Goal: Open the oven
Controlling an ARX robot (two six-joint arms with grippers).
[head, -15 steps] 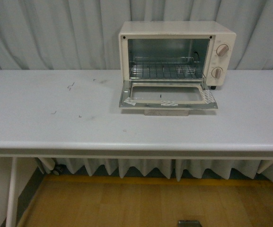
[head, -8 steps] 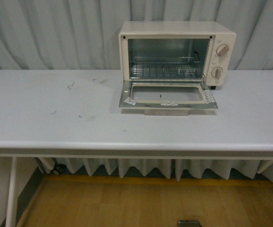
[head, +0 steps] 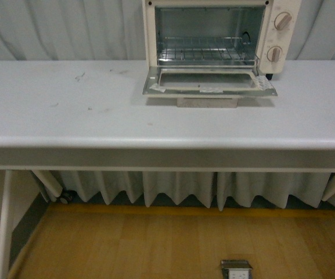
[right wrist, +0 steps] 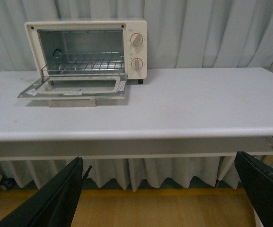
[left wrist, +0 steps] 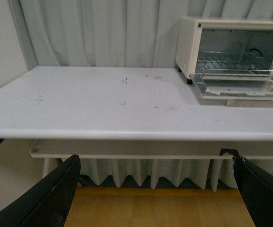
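So the cream toaster oven [head: 219, 40] sits at the back of the white table [head: 97, 116], right of centre, against the pleated grey curtain [head: 62, 29]. Boxy shell, shiny metal inside, wire rack [head: 199, 55] across the cavity. The glass door [head: 208, 84] is dropped flat, bar handle [head: 206, 102] at its front edge. Two round beige knobs [head: 278, 36] stacked on the right panel. Tabletop is smooth with a few dark scuffs [head: 80, 75]. Left gripper [left wrist: 155, 198] and right gripper [right wrist: 164, 198] both hang below the table edge over the wooden floor [head: 155, 244], black fingers spread wide, nothing between them.
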